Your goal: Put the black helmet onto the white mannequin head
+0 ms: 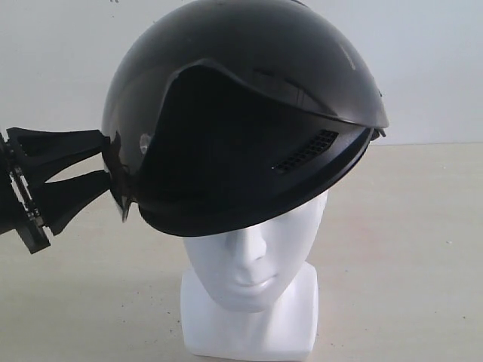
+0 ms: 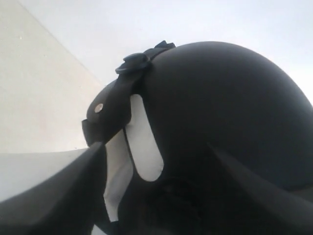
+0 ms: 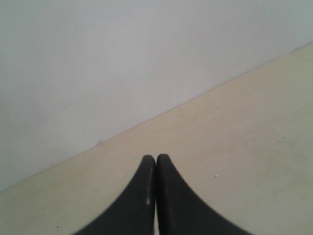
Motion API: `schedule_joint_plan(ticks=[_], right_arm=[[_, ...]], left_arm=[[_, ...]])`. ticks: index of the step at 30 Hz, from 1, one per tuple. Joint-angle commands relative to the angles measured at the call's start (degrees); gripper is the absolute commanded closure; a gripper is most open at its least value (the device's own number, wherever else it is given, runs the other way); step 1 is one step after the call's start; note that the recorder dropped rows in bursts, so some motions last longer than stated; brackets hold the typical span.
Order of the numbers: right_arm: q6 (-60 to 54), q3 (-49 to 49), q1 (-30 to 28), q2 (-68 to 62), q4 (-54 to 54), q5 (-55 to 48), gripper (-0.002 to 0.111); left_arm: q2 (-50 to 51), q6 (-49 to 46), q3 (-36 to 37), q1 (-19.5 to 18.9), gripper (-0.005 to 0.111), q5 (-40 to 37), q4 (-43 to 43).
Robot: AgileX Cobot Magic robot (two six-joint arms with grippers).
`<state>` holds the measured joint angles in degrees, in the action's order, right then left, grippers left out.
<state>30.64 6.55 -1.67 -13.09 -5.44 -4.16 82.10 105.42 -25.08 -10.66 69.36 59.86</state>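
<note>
The black helmet (image 1: 241,98) sits tilted on top of the white mannequin head (image 1: 253,264), covering it down to the brow. The face and blocky neck base show below the rim. My left gripper (image 1: 109,160) reaches in from the left at the helmet's side edge. It is open, its two fingers spread wide. In the left wrist view the helmet (image 2: 230,122) fills the space between the spread fingers (image 2: 73,191) of the left gripper (image 2: 155,147), and a strip of the white head (image 2: 144,142) shows beside it. My right gripper (image 3: 156,157) is shut on nothing, away from the helmet.
The mannequin stands on a beige tabletop (image 1: 407,264) in front of a plain pale wall (image 1: 53,60). The right wrist view shows only that tabletop (image 3: 234,147) and the wall (image 3: 122,58).
</note>
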Motion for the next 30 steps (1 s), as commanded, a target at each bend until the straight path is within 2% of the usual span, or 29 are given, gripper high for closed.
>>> schedule_joint_plan(ticks=[1, 6, 12, 16, 20, 22, 24, 30], right_arm=[[-0.5, 5.3, 0.2, -0.2, 2.4, -3.1, 0.109], [-6.6, 18.6, 0.2, -4.3, 5.4, -15.1, 0.109], [-17.7, 36.0, 0.2, -22.7, 13.7, -40.9, 0.109], [-18.1, 43.9, 0.2, -33.5, 16.3, -52.9, 0.109], [-19.3, 47.2, 0.2, -40.5, 16.4, -54.5, 0.109], [-19.9, 47.4, 0.2, -42.7, 16.9, -55.0, 0.109], [-21.7, 47.4, 0.2, -44.1, 17.1, -55.2, 0.109], [-29.7, 47.4, 0.2, -44.2, 22.0, -54.0, 0.109]], left_arm=[[-0.4, 1.1, -0.4, -1.6, 0.052, 0.6, 0.8], [-0.4, 1.7, -0.4, -2.9, 0.052, 0.6, 1.9], [-1.1, -1.4, -0.4, -2.9, 0.053, 0.6, 3.8], [-3.1, -9.7, -0.4, -2.9, 0.073, 0.6, 5.6], [-6.4, -14.8, -0.4, -2.9, 0.102, 0.6, 6.0], [-8.0, -18.3, -0.7, -2.9, 0.102, 0.6, 7.0], [-9.7, -19.2, -2.7, -2.9, 0.102, 0.6, 11.7], [-14.3, -15.6, -9.6, -2.9, 0.102, -4.6, 26.2]])
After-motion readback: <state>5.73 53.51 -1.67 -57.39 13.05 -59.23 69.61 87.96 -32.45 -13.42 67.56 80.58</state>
